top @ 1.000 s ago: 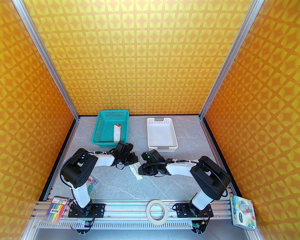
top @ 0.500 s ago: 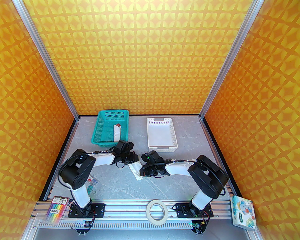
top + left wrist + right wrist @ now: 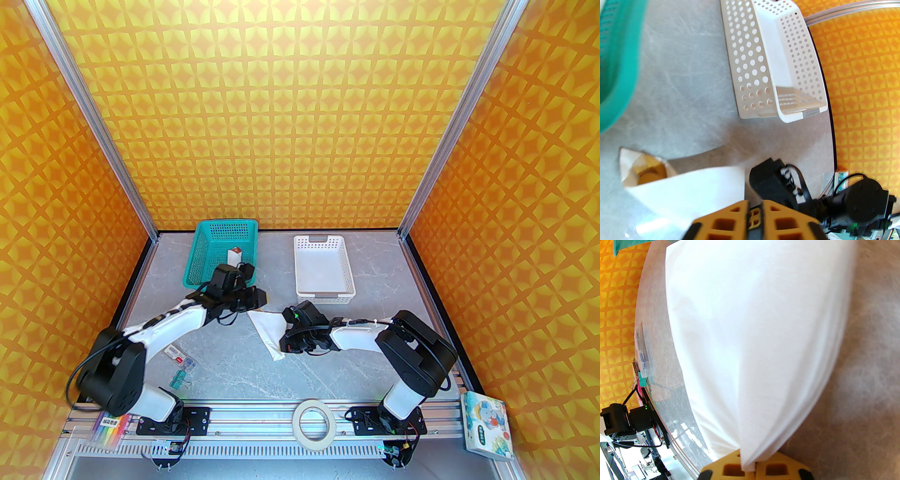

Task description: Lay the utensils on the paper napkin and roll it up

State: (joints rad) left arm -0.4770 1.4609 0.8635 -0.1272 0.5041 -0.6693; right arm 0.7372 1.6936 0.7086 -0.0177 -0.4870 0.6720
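Observation:
The paper napkin (image 3: 268,330) lies as a loose white fold on the table. My left gripper (image 3: 259,304) is clear of the napkin, raised near the teal basket. My right gripper (image 3: 284,340) is shut on its right edge. In the left wrist view the napkin (image 3: 689,189) runs under my orange fingers (image 3: 731,218), and the tan utensils (image 3: 648,171) show inside its open end. In the right wrist view the napkin (image 3: 752,333) fans out from the pinch of the right gripper (image 3: 750,466).
A teal basket (image 3: 201,262) at the back left holds a white roll with a red-brown tip (image 3: 234,253). A white basket (image 3: 301,272) stands back centre. Binder clips (image 3: 180,377) lie near the left arm. A tape roll (image 3: 315,422) and a printed box (image 3: 487,424) sit on the front rail.
My left arm has swung out and pulled its gripper back and left toward the teal basket. The napkin has spread from a narrow roll into a wider stretched fold. The right gripper has closed and barely moved.

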